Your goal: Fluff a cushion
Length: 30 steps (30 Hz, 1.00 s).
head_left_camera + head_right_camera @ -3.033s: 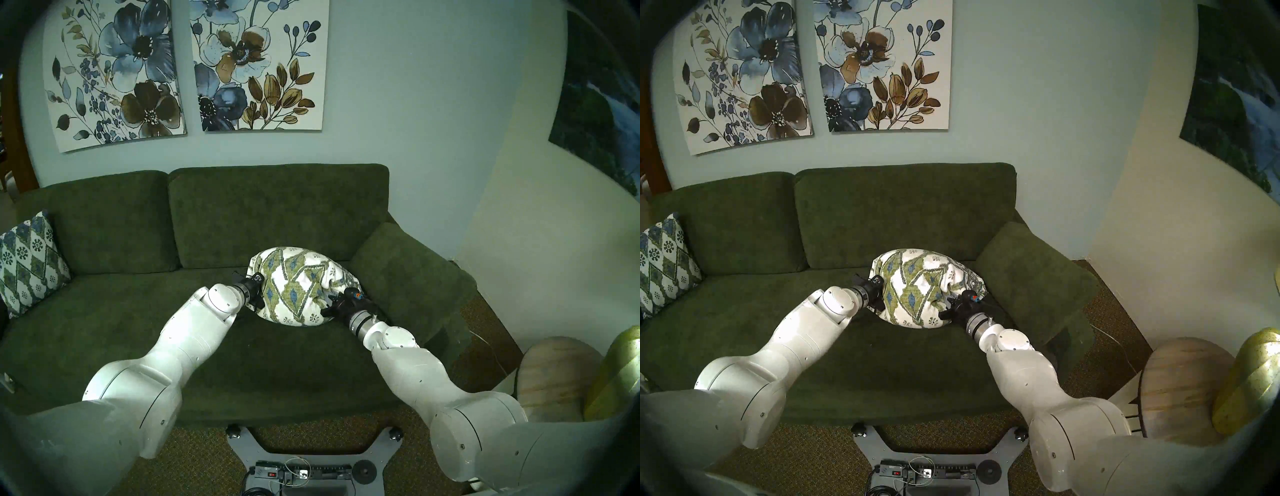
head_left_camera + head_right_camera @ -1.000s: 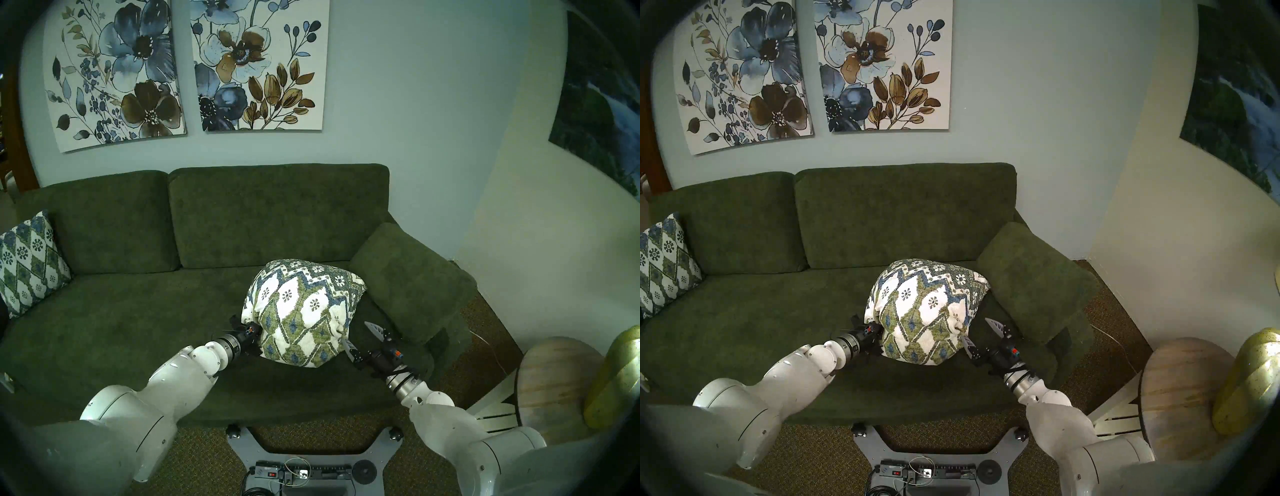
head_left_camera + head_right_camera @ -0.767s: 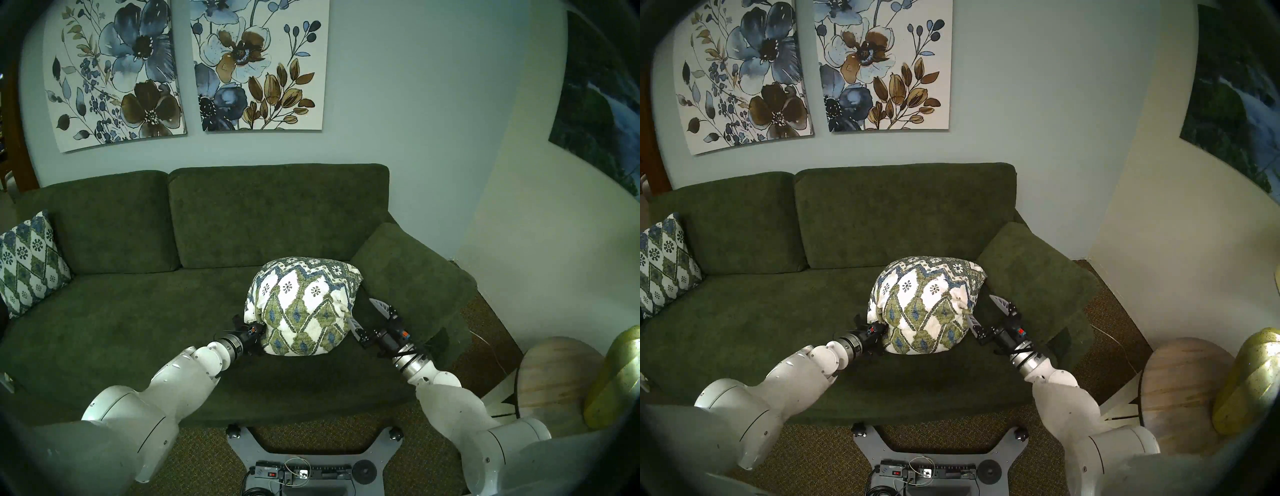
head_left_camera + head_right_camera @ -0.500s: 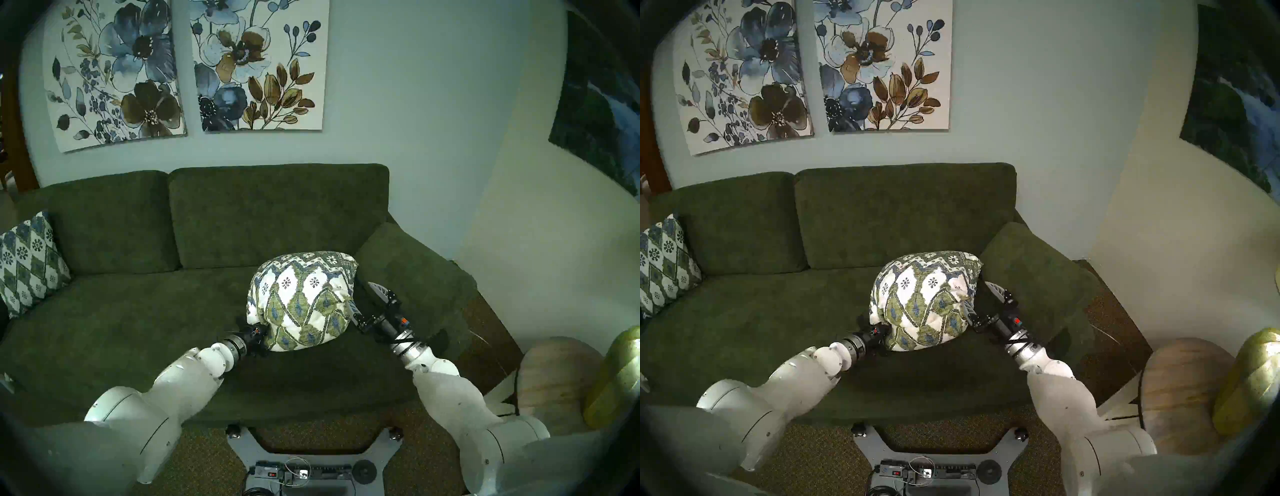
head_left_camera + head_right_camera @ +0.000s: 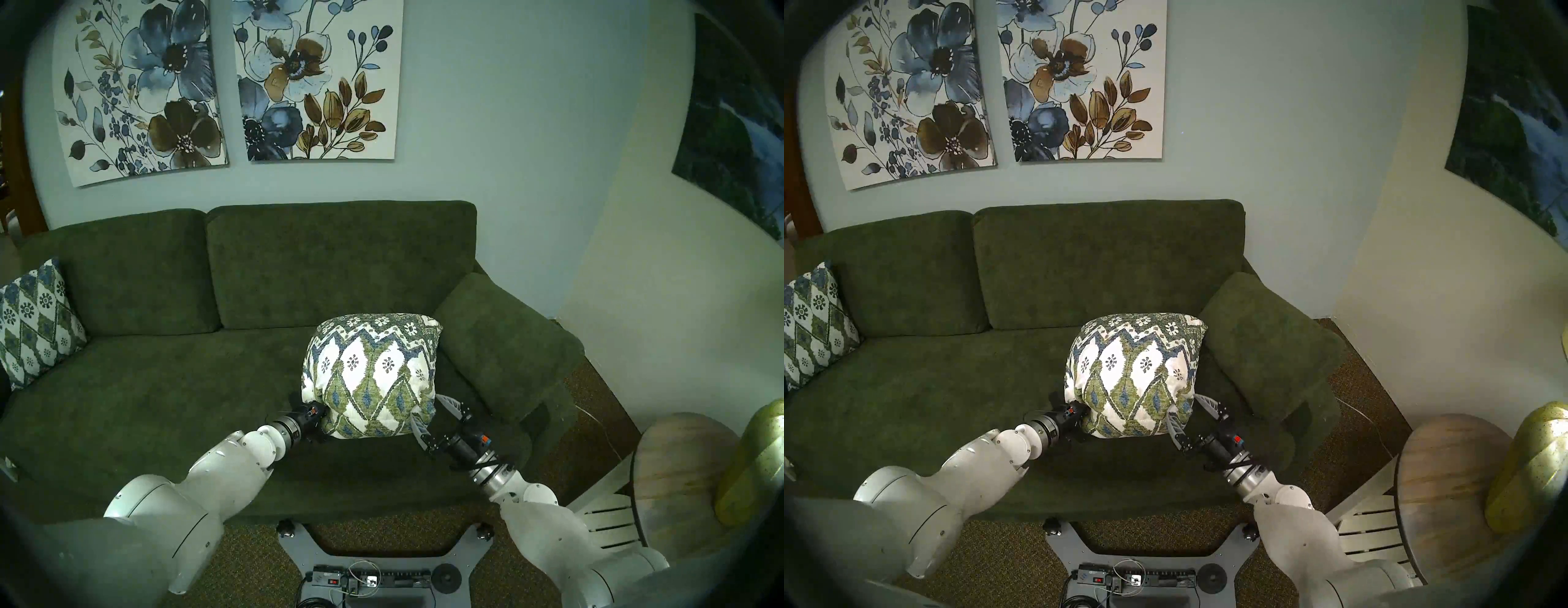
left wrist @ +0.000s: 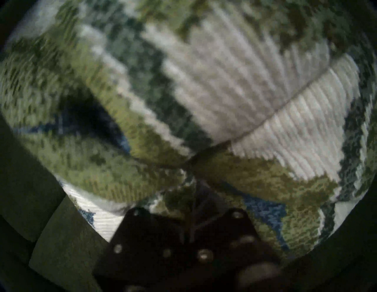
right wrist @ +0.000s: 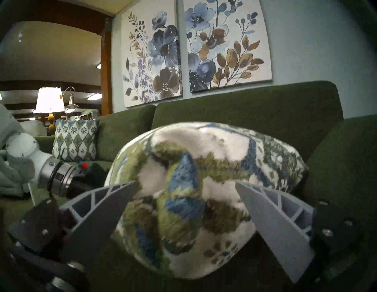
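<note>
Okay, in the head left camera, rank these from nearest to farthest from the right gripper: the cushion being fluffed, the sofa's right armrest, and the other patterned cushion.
From the right gripper:
1. The cushion, right at its open jaws, right half of the seat.
2. The sofa's right armrest, just beyond, to the right.
3. The other patterned cushion, at the sofa's far left end.

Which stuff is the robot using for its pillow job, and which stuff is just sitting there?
Using:
- cushion
- left claw, shut on the cushion's edge
- right claw, open at the cushion's other side

Just sitting there:
- twin cushion
- sofa
- flower pictures
- lamp
- round wooden table
</note>
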### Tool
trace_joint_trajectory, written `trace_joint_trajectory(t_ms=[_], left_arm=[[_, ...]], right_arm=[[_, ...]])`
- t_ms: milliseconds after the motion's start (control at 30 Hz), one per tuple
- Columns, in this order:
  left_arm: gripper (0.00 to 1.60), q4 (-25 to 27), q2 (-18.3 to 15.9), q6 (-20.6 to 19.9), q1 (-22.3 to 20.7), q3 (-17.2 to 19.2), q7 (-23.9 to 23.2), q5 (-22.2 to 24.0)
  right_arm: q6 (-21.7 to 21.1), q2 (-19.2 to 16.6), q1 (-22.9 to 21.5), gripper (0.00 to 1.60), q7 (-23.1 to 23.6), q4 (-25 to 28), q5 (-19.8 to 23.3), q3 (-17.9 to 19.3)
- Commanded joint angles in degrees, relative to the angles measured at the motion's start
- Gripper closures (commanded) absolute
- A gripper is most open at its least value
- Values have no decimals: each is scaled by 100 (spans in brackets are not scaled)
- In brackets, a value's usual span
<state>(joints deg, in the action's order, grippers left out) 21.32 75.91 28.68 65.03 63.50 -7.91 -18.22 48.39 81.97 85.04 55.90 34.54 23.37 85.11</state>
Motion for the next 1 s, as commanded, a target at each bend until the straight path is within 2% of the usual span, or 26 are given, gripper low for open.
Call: trace_joint_trajectory(t_ms=[0, 67, 100, 200, 333, 533, 800, 967], left_arm=[[160, -107, 206, -78, -34, -126, -129, -78], [160, -108, 231, -88, -53, -137, -126, -82], [160, -107, 271, -95, -75, -155, -115, -87], [160, -94, 302, -89, -76, -166, -100, -86], [160, -84, 316, -65, -74, -175, -53, -73], [160, -99, 318, -60, -73, -182, -11, -68], [160, -120, 389, -63, -73, -223, 25, -79], [160, -79, 511, -15, -65, -297, 7, -105]], right_arm=[[-108, -89, 679, 0, 428, 584, 250, -19], [-48, -95, 672, 0, 454, 662, 305, 8], [39, -131, 637, 0, 476, 908, 386, 36], [163, -153, 439, 0, 454, 928, 440, 66], [382, -205, 183, 0, 260, 1266, 542, 131], [522, -219, 86, 0, 20, 1729, 654, 146], [628, 122, -105, 0, -162, 2333, 800, -150], [372, 477, -192, 0, -314, 2728, 870, -542]])
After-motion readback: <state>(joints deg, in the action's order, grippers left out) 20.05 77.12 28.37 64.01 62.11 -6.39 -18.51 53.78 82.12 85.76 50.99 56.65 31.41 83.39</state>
